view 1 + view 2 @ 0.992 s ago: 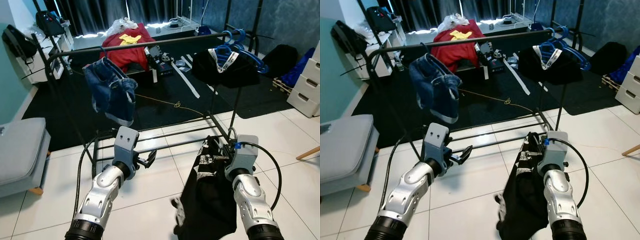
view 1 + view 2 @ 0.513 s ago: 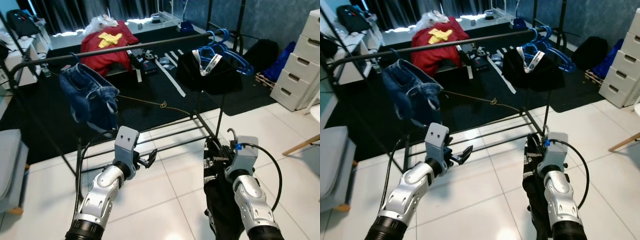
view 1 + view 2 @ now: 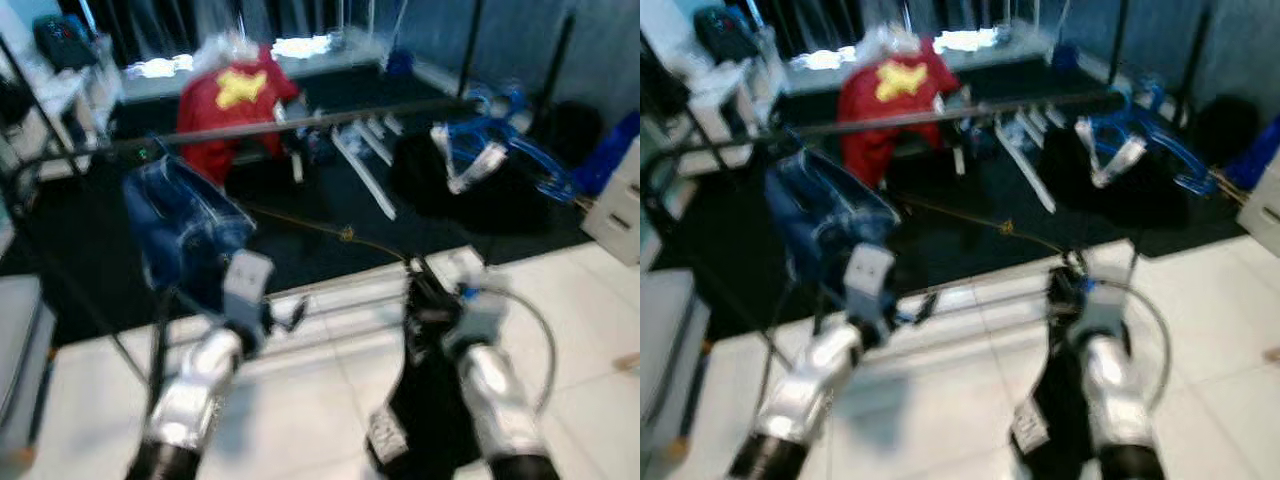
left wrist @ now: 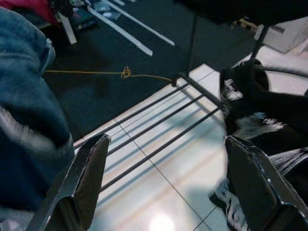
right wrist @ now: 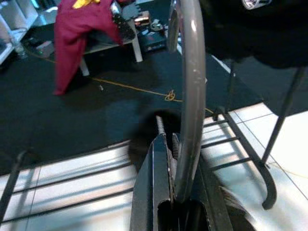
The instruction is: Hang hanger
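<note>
The right gripper (image 5: 174,202), clenched on the grey metal hanger hook (image 5: 188,96) with its black garment (image 3: 425,400), sits below the long black clothes rail (image 3: 300,125), which runs crosswise above and ahead of it, while the left gripper (image 4: 163,185) is spread empty.

Head camera is swinging, views blurring; clothes rack rail (image 3: 300,125) is shifting in frame. Black garment (image 3: 425,400) on the right gripper (image 5: 168,192) is swaying, dangling lower.

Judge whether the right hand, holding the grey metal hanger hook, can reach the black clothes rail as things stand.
Probably not yet. The right hand grips the grey metal hanger hook low, and the black clothes rail runs well above and beyond it. Nothing blocks the stretch between the blue denim shorts and blue hangers.
</note>
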{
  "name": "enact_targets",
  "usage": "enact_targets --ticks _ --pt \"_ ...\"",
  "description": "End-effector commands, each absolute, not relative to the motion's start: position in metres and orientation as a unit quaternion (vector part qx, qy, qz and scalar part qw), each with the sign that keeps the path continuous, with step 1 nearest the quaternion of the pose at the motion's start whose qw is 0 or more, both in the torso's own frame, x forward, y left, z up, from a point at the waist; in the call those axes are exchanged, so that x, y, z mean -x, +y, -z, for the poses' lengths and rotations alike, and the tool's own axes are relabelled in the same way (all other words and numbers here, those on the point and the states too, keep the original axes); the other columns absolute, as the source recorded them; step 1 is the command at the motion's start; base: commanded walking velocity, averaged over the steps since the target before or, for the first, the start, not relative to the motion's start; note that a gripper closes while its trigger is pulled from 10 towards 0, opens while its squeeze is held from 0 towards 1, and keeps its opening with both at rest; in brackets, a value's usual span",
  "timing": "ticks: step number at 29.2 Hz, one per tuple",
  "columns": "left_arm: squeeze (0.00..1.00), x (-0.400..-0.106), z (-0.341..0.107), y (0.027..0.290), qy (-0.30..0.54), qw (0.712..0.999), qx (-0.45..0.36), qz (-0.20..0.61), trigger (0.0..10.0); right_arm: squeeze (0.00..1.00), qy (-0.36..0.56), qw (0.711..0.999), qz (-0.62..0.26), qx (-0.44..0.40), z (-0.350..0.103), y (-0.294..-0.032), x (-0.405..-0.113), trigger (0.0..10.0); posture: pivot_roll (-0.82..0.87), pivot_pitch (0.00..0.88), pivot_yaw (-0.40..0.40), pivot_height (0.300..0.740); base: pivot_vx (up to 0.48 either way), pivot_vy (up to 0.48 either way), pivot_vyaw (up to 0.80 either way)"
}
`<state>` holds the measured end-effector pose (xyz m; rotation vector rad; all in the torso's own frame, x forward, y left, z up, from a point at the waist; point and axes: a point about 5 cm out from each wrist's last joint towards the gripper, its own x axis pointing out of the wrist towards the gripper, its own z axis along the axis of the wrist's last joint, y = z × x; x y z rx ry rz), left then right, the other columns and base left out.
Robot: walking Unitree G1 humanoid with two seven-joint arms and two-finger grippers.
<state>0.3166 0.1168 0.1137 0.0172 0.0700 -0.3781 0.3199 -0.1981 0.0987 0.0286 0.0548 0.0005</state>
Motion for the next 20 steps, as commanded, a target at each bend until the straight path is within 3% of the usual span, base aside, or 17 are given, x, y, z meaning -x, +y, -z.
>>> enact_targets --ticks 1,14,16,20 --pt "0.0 -0.316 -0.115 0.111 0.032 0.98 -0.01 0.196 10.0 0.0 0.016 1.0 0.022 -0.013 -0.103 -0.213 -0.317 10.0 0.02 0.04 0.08 0.74 0.435 0.0 0.0" --pt "0.0 -0.317 -0.113 0.11 0.029 0.981 -0.006 0.189 10.0 0.0 -0.063 0.997 -0.042 -0.007 -0.146 -0.211 -0.329 10.0 0.01 0.034 0.084 0.74 0.432 0.0 0.0" --pt "0.0 -0.315 -0.115 0.11 0.022 0.983 -0.006 0.18 10.0 0.0 -0.108 0.99 -0.094 -0.003 -0.177 -0.205 -0.332 10.0 0.01 0.037 0.083 0.74 0.144 0.0 0.0" --pt "0.0 -0.314 -0.115 0.11 0.019 0.984 -0.004 0.177 10.0 0.0 -0.12 0.987 -0.109 -0.002 -0.186 -0.203 -0.332 10.0 0.01 0.037 0.083 0.74 0.0 0.0 0.0"
